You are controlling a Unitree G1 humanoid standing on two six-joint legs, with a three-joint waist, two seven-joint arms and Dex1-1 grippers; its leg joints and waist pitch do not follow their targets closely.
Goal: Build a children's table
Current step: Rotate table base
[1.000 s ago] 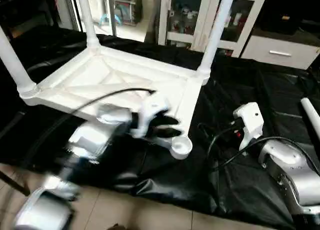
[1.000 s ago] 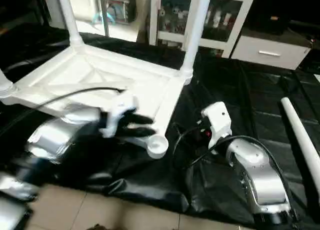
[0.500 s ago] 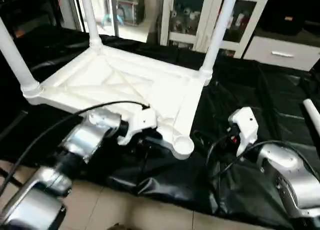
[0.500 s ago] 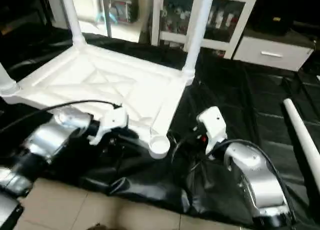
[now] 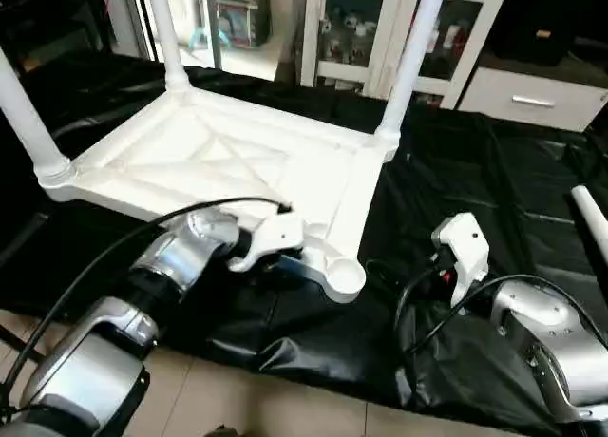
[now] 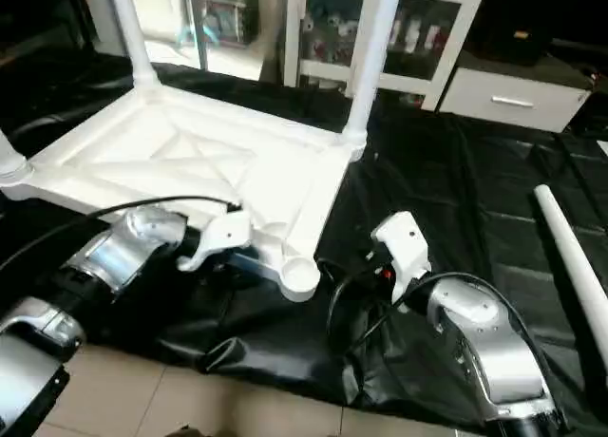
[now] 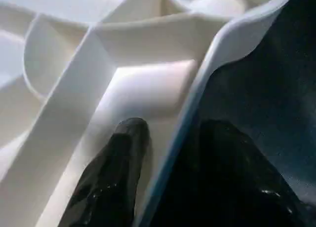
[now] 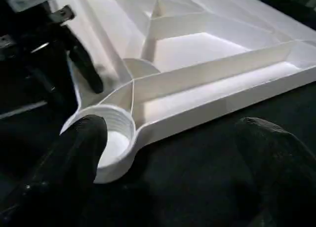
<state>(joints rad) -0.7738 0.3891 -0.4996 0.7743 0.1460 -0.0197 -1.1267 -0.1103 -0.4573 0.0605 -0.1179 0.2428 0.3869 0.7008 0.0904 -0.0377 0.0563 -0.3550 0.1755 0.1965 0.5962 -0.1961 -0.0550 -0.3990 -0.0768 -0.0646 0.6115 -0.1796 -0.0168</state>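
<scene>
The left gripper (image 7: 168, 153) has its fingers (image 7: 116, 172) straddling the near rim of the upturned table top (image 5: 228, 161), one inside, one outside, beside the empty corner socket (image 5: 344, 275). The right gripper (image 8: 173, 153) hovers with fingers spread wide facing that socket. Three legs (image 5: 410, 57) stand upright in the other sockets; a fourth leg (image 6: 570, 256) lies on black sheeting (image 5: 475, 180) to the right.

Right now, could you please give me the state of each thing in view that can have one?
Table top: upside down on the black sheet, ribs up.
Three legs: standing upright in corner sockets.
Near corner socket: empty, no leg in it.
Fourth leg: lying loose on the sheet.
Left gripper: jaws astride the top's near rim.
Right gripper: jaws wide open, holding nothing.
</scene>
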